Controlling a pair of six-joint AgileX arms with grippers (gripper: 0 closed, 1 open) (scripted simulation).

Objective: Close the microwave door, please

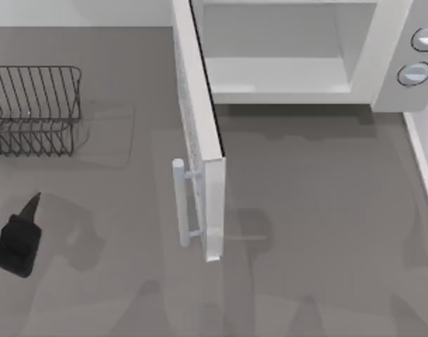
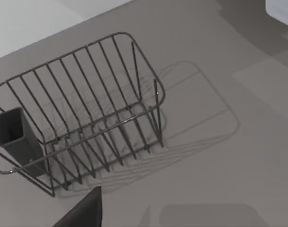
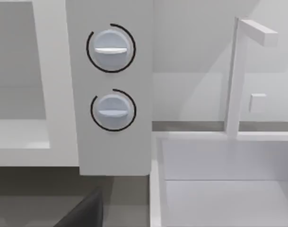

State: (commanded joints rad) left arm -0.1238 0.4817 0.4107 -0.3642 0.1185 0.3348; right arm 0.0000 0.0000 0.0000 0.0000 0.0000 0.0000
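**A:** Here we are over the table, and the microwave (image 1: 291, 53) sits at the far edge, its pale cavity wide open to us. The microwave door (image 1: 199, 133) stands swung out toward us, edge-on from above, with its pale bar handle (image 1: 178, 203) on the face turned to the table's left.

**B:** And our left gripper (image 1: 24, 228) is low at the table's left edge, well apart from that door, with bare grey table (image 1: 319, 210) between them. The handle lies off to its right. We see one dark pointed finger, but whether the fingers stand wide or narrow we cannot tell.

**A:** Beyond that gripper sits the dark wire basket (image 1: 34, 109), near the left edge. From our left wrist the basket (image 2: 82, 109) is right in front, with a dark box-shaped piece (image 2: 13, 130) at one end of it.

**B:** Over on the right wrist view we face the control panel, two round grey-blue knobs (image 3: 110, 47) one above the other, the open cavity beside them. A dark tip of our right gripper (image 3: 84, 213) pokes in at the frame edge, close before the panel; how its fingers stand we cannot tell. A white sink (image 3: 224, 179) with a faucet (image 3: 238, 71) lies next to the microwave.
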